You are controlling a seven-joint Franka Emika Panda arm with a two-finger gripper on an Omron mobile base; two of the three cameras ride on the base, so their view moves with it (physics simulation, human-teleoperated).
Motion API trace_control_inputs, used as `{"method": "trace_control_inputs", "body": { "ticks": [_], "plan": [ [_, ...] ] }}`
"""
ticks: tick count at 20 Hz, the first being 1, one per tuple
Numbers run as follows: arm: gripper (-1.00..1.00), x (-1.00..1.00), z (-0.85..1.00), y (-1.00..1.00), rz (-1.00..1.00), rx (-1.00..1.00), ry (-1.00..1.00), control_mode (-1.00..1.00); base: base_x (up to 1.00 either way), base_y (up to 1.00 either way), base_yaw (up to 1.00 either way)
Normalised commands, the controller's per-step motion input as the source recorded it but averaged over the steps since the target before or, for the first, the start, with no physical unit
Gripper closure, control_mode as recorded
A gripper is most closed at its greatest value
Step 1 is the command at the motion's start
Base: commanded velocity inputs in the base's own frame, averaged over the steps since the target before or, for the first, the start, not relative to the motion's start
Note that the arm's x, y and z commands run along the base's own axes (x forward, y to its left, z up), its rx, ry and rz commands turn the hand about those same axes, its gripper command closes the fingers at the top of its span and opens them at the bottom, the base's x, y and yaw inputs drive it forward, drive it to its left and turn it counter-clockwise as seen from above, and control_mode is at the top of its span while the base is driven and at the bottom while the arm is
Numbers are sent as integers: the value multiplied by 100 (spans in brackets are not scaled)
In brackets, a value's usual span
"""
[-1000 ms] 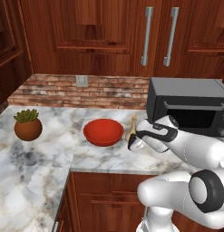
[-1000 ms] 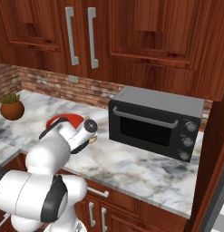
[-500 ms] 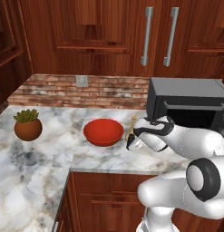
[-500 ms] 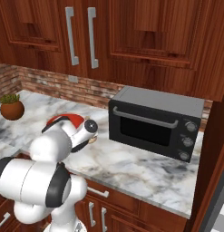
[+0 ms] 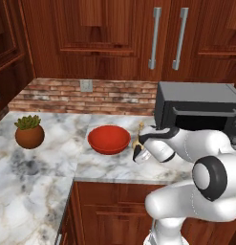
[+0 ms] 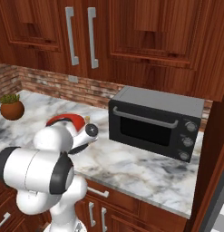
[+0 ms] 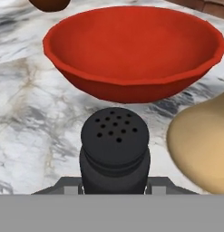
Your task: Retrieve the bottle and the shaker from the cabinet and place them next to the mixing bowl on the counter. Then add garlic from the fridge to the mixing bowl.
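Observation:
The black shaker (image 7: 114, 140), with a dotted top, stands between my gripper's (image 7: 114, 182) jaws, which are shut on it just over the white marble counter (image 7: 31, 118). Right beside it on the right is the tan bottle (image 7: 204, 145). Straight ahead sits the red mixing bowl (image 7: 131, 50). In the left base view the gripper (image 5: 140, 155) hangs low at the right of the bowl (image 5: 109, 139), with the bottle's thin neck (image 5: 138, 135) rising just behind the hand. The bowl (image 6: 70, 120) also peeks out behind my arm in the right base view.
A dark microwave (image 5: 196, 107) stands on the counter close to the right of my hand. A brown pot with a green plant (image 5: 29, 135) sits at the far left. Closed reddish-brown cabinet doors (image 5: 114, 38) with silver handles hang above a brick backsplash.
My hand has sunk slightly toward the counter beside the bottle. The grip on the shaker is unchanged, and the bowl and bottle have not moved.

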Motion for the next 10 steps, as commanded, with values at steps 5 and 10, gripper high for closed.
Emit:
{"method": "trace_control_inputs", "body": {
  "ticks": [5,10],
  "plan": [
    [100,0,-29,0,0,0,-4,-100,0,0,0],
    [100,0,-15,2,0,-2,-8,-100,0,0,0]
  ]
}}
